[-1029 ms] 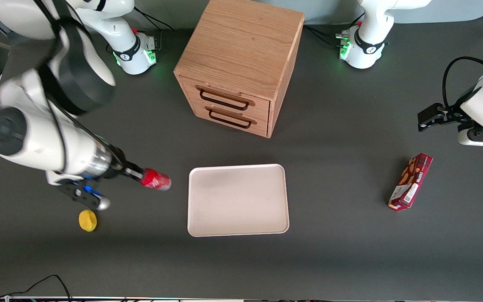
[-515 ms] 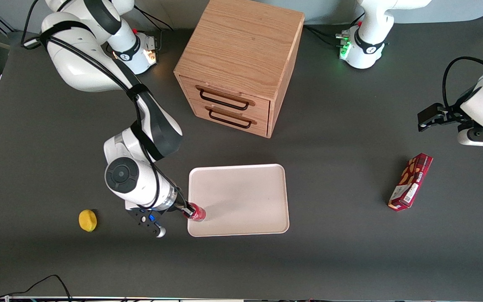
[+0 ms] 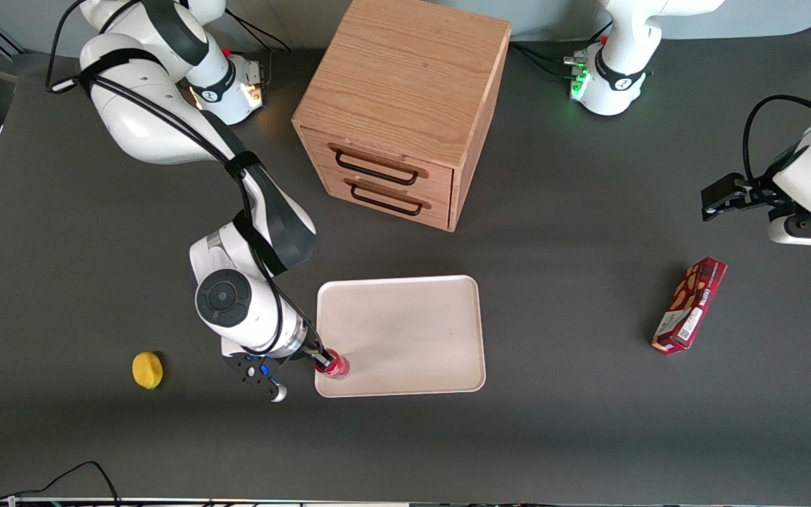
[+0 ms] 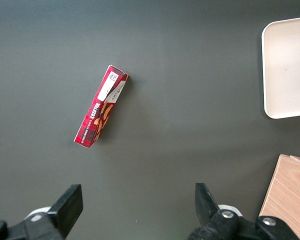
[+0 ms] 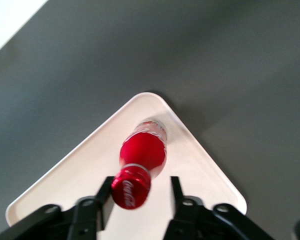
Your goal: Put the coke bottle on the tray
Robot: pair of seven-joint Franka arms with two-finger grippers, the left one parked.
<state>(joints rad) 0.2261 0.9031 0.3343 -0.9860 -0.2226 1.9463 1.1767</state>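
Observation:
The coke bottle [image 3: 336, 365], small and red with a red cap, stands on its base in the corner of the cream-pink tray [image 3: 405, 338] nearest the front camera, at the working arm's end. My right gripper [image 3: 322, 362] is at the bottle's top. In the right wrist view the gripper [image 5: 141, 183] is open around the cap of the bottle [image 5: 143, 150]. One finger [image 5: 106, 187] is next to the cap and the other finger [image 5: 175, 186] stands clear of it. The tray [image 5: 200, 165] lies under the bottle.
A wooden two-drawer cabinet [image 3: 398, 105] stands farther from the front camera than the tray. A dark red snack box [image 3: 689, 304] lies toward the parked arm's end and also shows in the left wrist view [image 4: 101, 111]. A small yellow object [image 3: 147, 370] lies beside the working arm.
The right arm has swung the bottle from above the table beside the tray onto the tray's near corner, then shifted slightly. The bottle now stands on the tray.

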